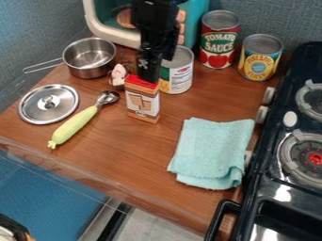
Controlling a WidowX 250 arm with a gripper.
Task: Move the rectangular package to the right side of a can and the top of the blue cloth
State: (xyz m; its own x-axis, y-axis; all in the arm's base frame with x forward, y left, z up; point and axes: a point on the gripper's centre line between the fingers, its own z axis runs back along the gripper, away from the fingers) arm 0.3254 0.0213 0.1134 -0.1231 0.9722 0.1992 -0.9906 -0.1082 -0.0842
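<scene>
The black gripper (pixel 148 79) hangs down from the top edge, its lower end at the top of the rectangular package (pixel 143 100). The package is upright, white and orange with a red top, left of centre. Just behind it and to its right is a can (pixel 178 74) with a white and green label, partly hidden by the gripper. A tomato sauce can (pixel 219 41) and a yellow-labelled can (pixel 260 56) stand at the back right. The light blue cloth (pixel 213 149) lies folded on the counter, to the right of the package and nearer the front.
A metal pot (pixel 90 57), its lid (pixel 48 104) and a spoon (pixel 82 120) with a pale green handle are on the left. A small brown-and-white object (pixel 118 75) is beside the package. The black stove (pixel 286 188) borders the right; a teal toy appliance (pixel 108 18) stands behind.
</scene>
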